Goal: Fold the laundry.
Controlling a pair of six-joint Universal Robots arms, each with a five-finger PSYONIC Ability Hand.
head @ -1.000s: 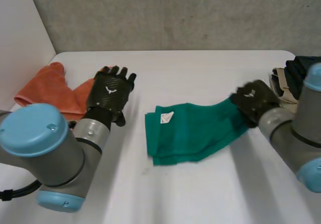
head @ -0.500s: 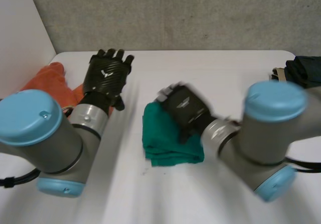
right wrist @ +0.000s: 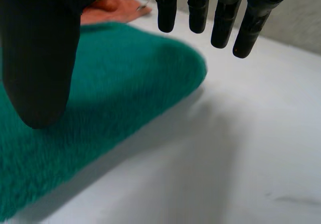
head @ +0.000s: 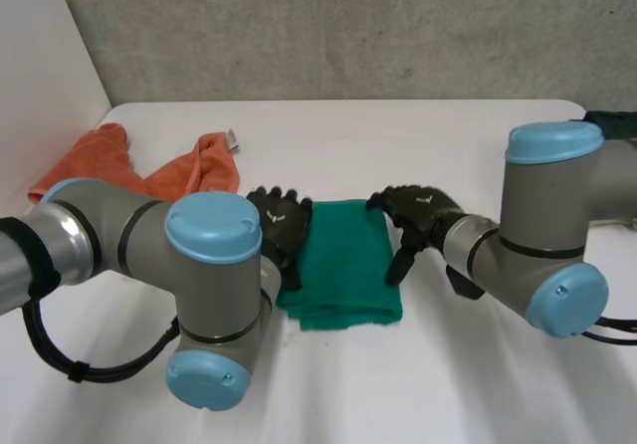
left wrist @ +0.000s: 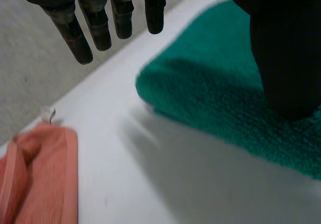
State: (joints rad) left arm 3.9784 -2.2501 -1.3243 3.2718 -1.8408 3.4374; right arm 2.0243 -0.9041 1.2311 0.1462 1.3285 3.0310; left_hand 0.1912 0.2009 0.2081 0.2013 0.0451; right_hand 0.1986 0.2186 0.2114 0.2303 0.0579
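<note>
Both straight-fingered and gripping nothing, my left hand (head: 279, 230) and right hand (head: 423, 210) sit at opposite edges of the folded green towel (head: 343, 265) mid-table (head: 428, 135), so I'd press evenly, squaring edges without dragging.

Folded cloth (head: 343, 260) between left robot hand (head: 282, 227) and right robot hand (head: 418, 212); loose cloth (head: 119, 165) far left.

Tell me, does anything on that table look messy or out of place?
Only the orange cloth: it lies crumpled at the table's left side, while the green towel sits neatly folded between the left hand and right hand.
</note>
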